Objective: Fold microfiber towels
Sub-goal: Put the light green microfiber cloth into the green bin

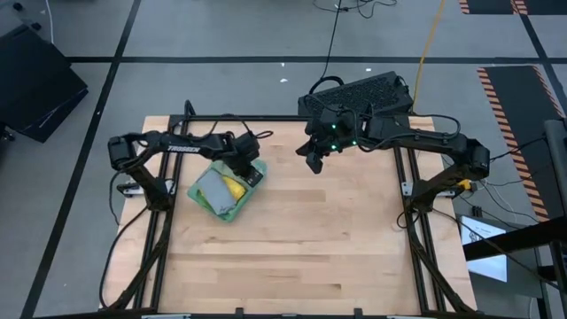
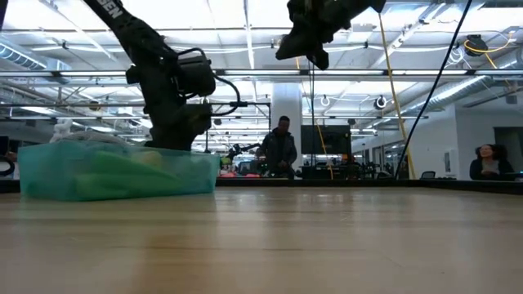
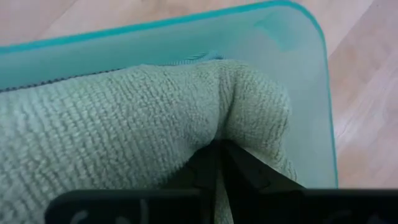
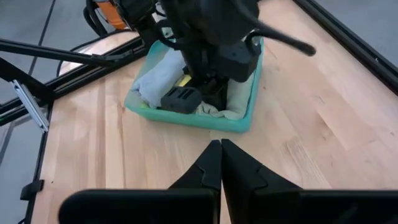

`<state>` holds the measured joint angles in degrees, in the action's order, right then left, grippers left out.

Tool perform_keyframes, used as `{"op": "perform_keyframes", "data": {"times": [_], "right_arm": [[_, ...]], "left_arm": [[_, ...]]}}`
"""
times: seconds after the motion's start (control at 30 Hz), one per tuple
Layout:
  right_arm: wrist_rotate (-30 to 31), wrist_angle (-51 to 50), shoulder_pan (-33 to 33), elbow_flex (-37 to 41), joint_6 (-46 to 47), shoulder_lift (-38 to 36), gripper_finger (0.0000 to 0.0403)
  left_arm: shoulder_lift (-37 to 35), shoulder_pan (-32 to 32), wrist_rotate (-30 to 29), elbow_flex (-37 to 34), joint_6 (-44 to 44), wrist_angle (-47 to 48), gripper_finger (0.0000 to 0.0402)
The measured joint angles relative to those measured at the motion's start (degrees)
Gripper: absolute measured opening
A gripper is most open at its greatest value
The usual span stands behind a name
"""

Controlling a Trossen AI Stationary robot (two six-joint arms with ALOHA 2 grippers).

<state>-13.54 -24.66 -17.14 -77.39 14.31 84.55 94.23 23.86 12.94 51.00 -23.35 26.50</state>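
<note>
Left gripper pinching a sage towel inside the teal bin; right arm waiting above the table.

The wooden table (image 1: 292, 239) carries a teal bin (image 1: 227, 213) at about ten o'clock from its centre, holding the microfiber towels (image 1: 213, 188), grey and yellow among them. The left gripper (image 3: 219, 155) reaches into the bin, its fingers clamped on a fold of pale sage towel (image 3: 124, 124), apparently the top one. The right gripper (image 4: 221, 155) hangs raised near twelve o'clock, fingers pressed together, empty.
</note>
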Motion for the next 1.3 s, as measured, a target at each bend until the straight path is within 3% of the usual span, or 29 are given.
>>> {"op": "perform_keyframes", "data": {"times": [0.13,0.33,0.5,0.63,0.97,1.13,1.3], "right_arm": [[-0.07,-0.03,0.0,0.11,0.2,-0.01,0.0],[-0.08,0.6,0.01,0.11,0.15,-0.01,0.0],[-0.07,1.6,0.0,0.11,-0.28,-0.01,0.0],[-0.07,2.42,0.0,0.11,-0.39,-0.01,0.0],[-0.07,2.55,0.04,0.11,-0.2,-0.01,0.0],[-0.07,2.53,0.04,0.11,-0.08,-0.01,0.0],[-0.07,2.55,0.04,0.11,-0.07,-0.01,0.0]], "left_arm": [[-3.17,0.74,1.34,3.13,0.35,5.99,0.003],[-10.82,0.3,-1.41,8.55,-1.26,15.71,0.003],[-12.33,-2.46,-2.19,6.51,-6.4,12.32,0.003],[-9.42,-4.72,-2.64,3.07,-9.77,5.06,0.003],[-2.18,-5.99,-5.84,-1.76,-11.19,-0.95,0.003],[-2.5,-5.36,-3.24,-0.92,-9.25,0.02,0.003],[-8.03,-5.21,-3.79,3.73,-8.63,8.19,0.003]]}}
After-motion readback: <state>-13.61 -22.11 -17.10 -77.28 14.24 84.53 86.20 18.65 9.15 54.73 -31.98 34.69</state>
